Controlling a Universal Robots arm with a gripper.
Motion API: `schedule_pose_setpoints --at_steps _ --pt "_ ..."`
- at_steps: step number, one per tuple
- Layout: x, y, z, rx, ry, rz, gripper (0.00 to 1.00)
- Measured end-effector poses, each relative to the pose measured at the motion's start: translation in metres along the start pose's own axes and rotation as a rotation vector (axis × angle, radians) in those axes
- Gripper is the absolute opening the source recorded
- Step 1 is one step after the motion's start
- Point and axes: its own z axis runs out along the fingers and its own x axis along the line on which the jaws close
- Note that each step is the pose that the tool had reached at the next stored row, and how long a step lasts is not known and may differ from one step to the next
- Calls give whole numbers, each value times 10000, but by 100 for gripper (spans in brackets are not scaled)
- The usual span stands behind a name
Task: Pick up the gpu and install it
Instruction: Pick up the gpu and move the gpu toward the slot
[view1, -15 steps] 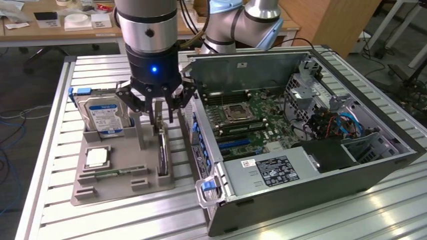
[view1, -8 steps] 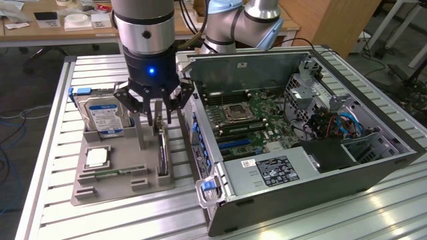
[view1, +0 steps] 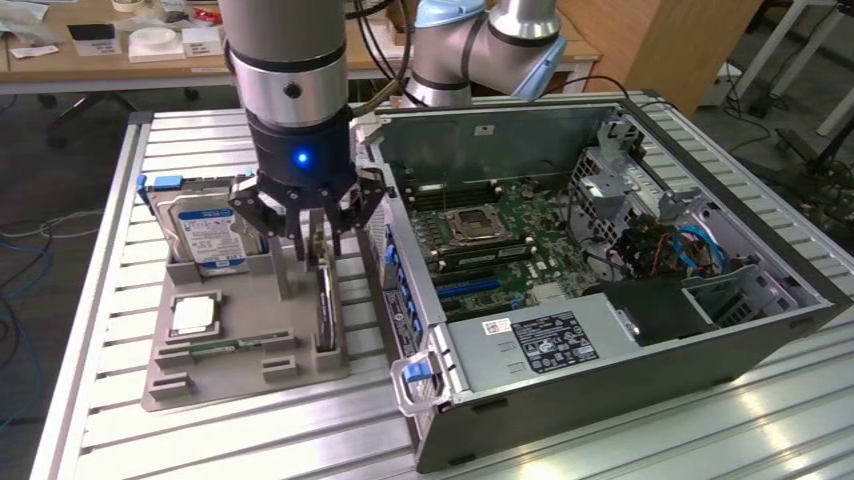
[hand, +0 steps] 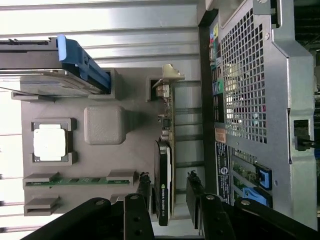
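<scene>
The gpu (view1: 326, 312) stands on its long edge in a slot along the grey tray (view1: 240, 378), on the side nearest the computer. In the wrist view the gpu (hand: 164, 192) shows as a thin dark card with a black cooler and a silver end bracket (hand: 169, 77). My gripper (view1: 320, 252) hangs straight down over the card. It is open, and in the wrist view the gripper (hand: 167, 187) has one black finger on each side of the card, with a visible gap on the case side. The card still rests in the tray (hand: 135, 145).
The tray also holds a silver hard drive (view1: 207, 235) with a blue label, a processor (view1: 194, 315) and a memory stick (view1: 220, 347). The open computer case (view1: 747, 310) lies close beside the tray, motherboard (view1: 487, 235) exposed with blue slots (view1: 474, 287). All sit on a slatted metal table (view1: 200, 440).
</scene>
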Motion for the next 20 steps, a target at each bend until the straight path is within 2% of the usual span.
schedule_pose_setpoints --at_steps 10,20 --pt "5 -12 180 -1 -1 0 43" --pt "0 -14 244 -15 1 0 43"
